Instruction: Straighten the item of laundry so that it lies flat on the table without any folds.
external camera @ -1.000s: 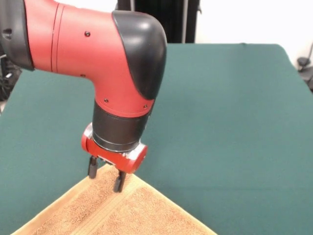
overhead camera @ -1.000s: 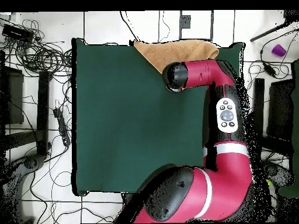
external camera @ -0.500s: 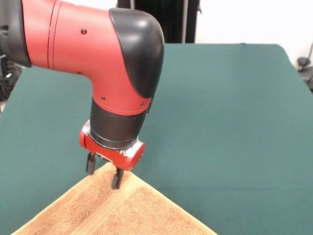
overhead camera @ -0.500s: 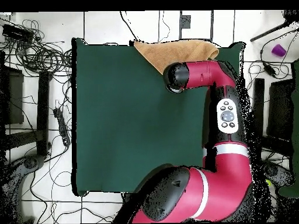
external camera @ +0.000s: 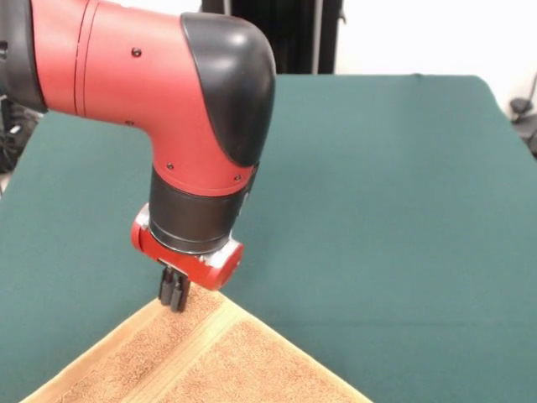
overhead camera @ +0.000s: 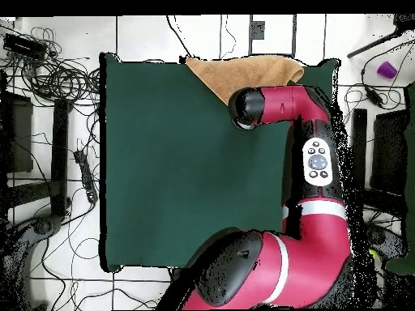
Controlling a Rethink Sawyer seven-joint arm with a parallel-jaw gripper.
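Claw (external camera: 175, 295) pressed together, over the towel (external camera: 201, 361) at its pointed corner, lower left of the front view. Towel spread over the green surface (external camera: 394, 210) at the bottom edge there; in the overhead view, at the surface's top edge, partly under the arm (overhead camera: 280, 105).

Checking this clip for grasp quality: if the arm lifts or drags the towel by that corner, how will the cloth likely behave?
The towel looks like soft looped terry, so it would probably drape limply rather than hold shape. The tool is closed at its corner tip, so a drag likely pulls the corner first, the rest trailing. Fuzzy pile on the cloth-covered table suggests some friction, perhaps bunching.
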